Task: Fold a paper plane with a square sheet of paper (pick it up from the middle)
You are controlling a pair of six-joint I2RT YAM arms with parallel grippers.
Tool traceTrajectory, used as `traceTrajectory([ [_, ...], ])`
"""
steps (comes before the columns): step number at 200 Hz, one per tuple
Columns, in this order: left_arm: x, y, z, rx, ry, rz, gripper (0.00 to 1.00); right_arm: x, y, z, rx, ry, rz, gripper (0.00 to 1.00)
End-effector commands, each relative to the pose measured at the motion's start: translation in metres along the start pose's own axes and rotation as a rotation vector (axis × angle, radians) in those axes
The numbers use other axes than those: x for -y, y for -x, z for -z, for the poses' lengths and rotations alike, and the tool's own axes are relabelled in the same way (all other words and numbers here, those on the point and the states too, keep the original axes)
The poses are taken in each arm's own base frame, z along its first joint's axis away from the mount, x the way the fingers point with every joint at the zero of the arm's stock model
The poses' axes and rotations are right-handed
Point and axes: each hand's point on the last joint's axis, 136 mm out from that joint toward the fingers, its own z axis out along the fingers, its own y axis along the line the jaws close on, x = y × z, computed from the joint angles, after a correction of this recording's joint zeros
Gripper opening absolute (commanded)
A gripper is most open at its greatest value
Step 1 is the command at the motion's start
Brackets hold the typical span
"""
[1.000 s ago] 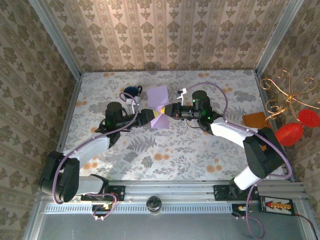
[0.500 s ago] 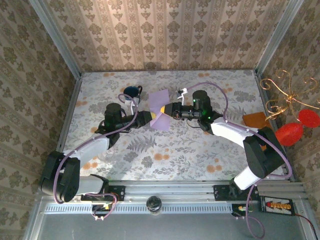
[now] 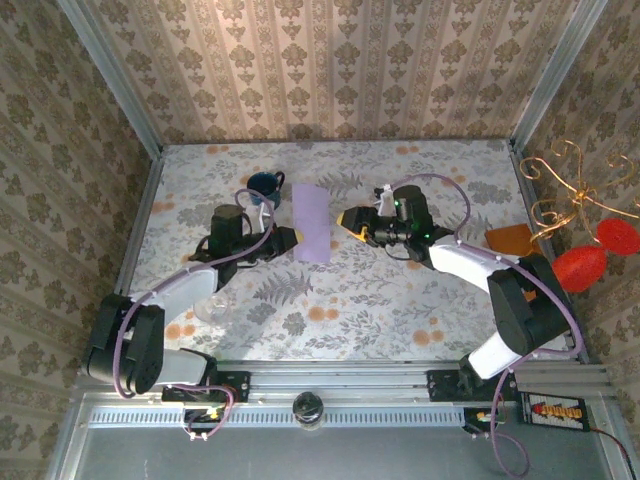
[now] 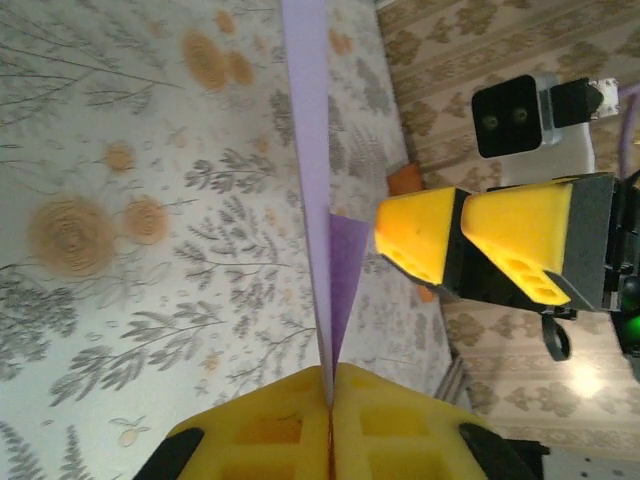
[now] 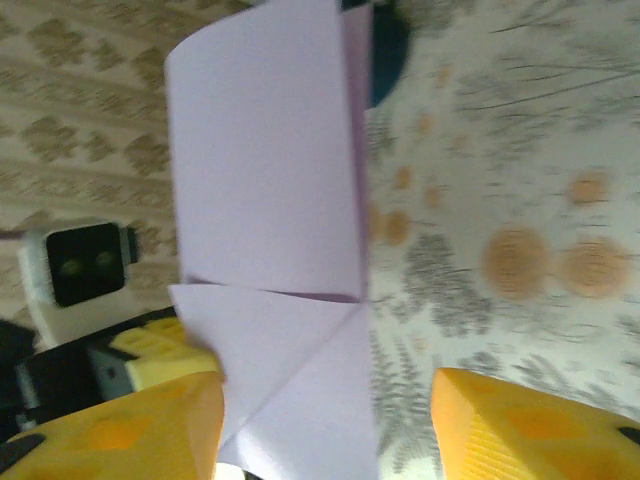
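Over the floral surface (image 3: 400, 300), the creased square sheet of paper (image 3: 311, 222) hangs near centre, with the blue mug (image 3: 264, 185) at its 10 o'clock. Left jaws are clamped on its 9 o'clock edge; right jaws stand apart at 3 o'clock. One thin pinch may let it sag or slip, spoiling the crease.

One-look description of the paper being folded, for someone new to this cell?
On the floral table, look just past the centre. The folded sheet of paper is pinched at its edge by the left gripper, right of the blue mug. It's the only pale lilac sheet there.
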Motion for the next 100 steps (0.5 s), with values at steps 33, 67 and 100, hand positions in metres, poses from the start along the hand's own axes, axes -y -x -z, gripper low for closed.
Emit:
traceTrajectory([
  [33,-0.048,0.008,0.042,-0.141,0.528,-0.219,0.05,0.035,0.014,0.035,0.118,-0.300,0.065,0.59],
  [67,-0.064,0.009,0.050,-0.267,0.855,-0.393,0.05,0.045,0.020,0.052,0.168,-0.403,0.085,0.59],
  [100,-0.077,0.019,0.044,-0.361,1.160,-0.550,0.05,0.057,0.024,0.063,0.196,-0.467,0.069,0.58],
])
